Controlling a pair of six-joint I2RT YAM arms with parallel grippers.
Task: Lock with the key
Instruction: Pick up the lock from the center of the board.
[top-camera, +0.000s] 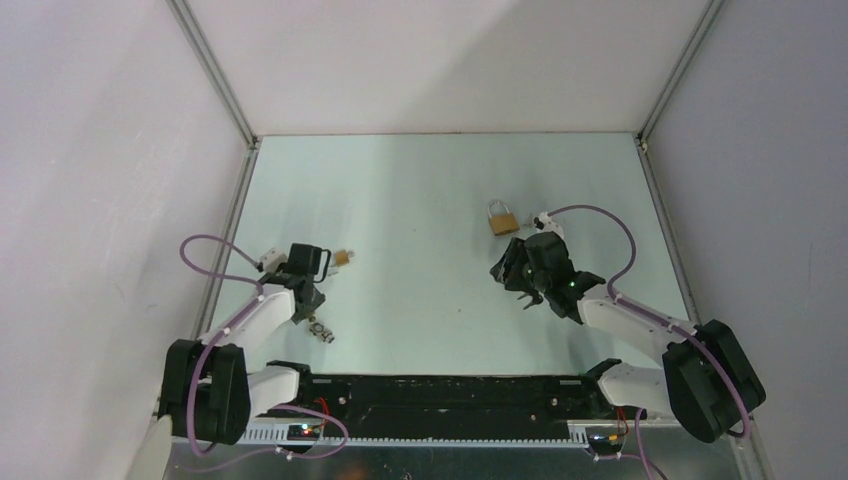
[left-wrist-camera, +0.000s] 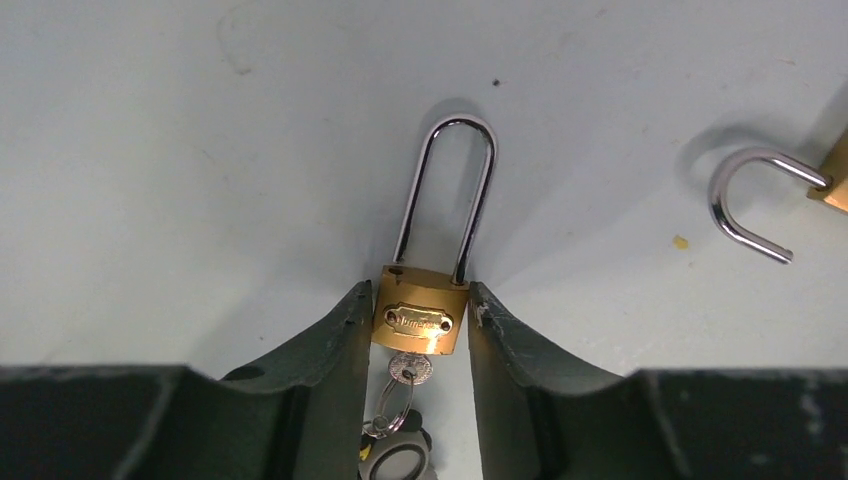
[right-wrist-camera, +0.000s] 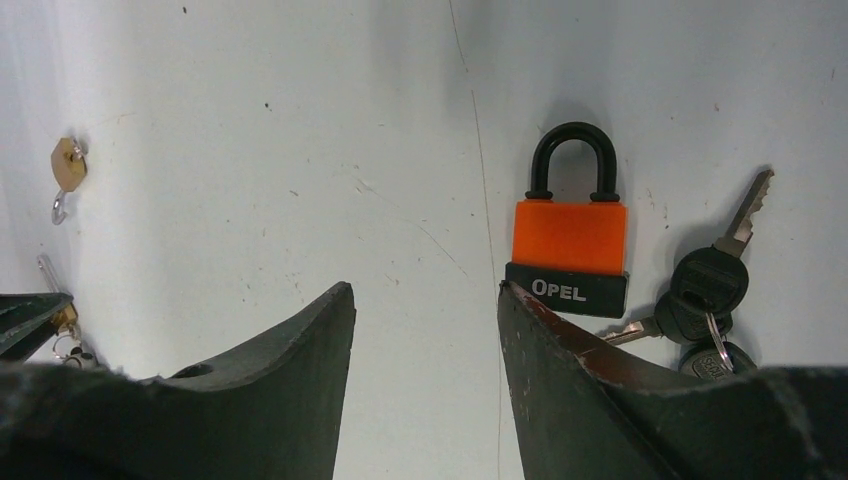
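A brass padlock with a long open steel shackle lies on the table. A key sits in its bottom, with a ring and more keys hanging from it. My left gripper points down at it, and its fingers press both sides of the brass body. In the top view my left gripper hides the lock and only the key bunch shows. My right gripper is open and empty, just left of an orange and black padlock; in the top view the gripper covers that lock.
A small brass padlock with an open shackle lies right of the left gripper, also in the top view. Another brass padlock lies beyond the right gripper. Black-headed keys lie beside the orange lock. Side walls stand left and right.
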